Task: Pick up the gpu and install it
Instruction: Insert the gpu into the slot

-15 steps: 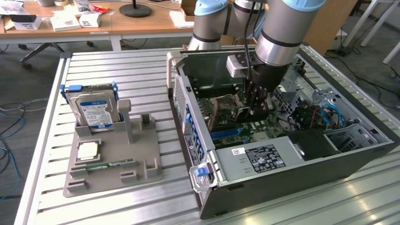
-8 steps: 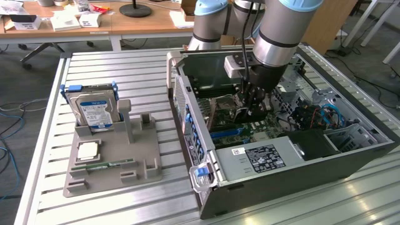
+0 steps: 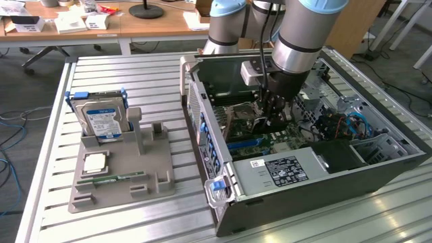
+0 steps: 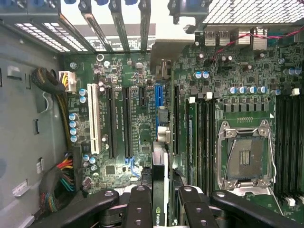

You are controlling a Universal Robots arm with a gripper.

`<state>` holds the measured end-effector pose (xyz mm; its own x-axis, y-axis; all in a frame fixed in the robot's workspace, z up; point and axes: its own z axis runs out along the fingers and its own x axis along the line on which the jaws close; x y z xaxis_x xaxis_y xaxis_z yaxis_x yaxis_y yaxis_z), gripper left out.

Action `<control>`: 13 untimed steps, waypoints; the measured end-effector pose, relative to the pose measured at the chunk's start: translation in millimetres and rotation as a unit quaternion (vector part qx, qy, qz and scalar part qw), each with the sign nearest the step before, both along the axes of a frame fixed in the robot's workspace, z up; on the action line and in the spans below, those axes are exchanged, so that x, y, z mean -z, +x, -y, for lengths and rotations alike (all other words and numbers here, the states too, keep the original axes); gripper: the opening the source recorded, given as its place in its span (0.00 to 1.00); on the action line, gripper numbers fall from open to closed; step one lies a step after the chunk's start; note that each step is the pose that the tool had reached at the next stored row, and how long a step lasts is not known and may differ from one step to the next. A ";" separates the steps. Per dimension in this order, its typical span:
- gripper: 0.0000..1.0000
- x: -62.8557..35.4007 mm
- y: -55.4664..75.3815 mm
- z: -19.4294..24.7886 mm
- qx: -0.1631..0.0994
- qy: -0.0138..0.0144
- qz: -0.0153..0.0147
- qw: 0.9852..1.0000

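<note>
- Gripper (image 4: 164,203) – inside the open computer case (image 3: 324,167), low over the motherboard (image 4: 133,118).
- Jaws – clamped on the gpu (image 4: 158,171), one finger on each flat side.
- Gpu – held edge-on to the board, in line with the blue slot (image 4: 159,95), beside the empty processor socket (image 4: 244,159); whether it is seated cannot be told.
- Grey holder (image 3: 121,172), outside the case – carries the hard drive (image 3: 102,121) upright and a memory stick (image 3: 111,179) standing on its long edge.
</note>
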<state>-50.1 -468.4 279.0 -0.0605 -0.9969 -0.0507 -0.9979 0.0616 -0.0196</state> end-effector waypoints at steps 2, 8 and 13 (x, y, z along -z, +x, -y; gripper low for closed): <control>0.26 0.2 -2.3 0.0 0.000 0.000 0.000 1.000; 0.26 0.4 -5.5 0.0 0.000 0.000 0.000 1.000; 0.26 0.9 -10.4 0.0 0.000 0.000 0.000 1.000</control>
<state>-60.5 -468.3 278.0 -0.0606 -0.9969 -0.0507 -0.9979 0.0616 -0.0196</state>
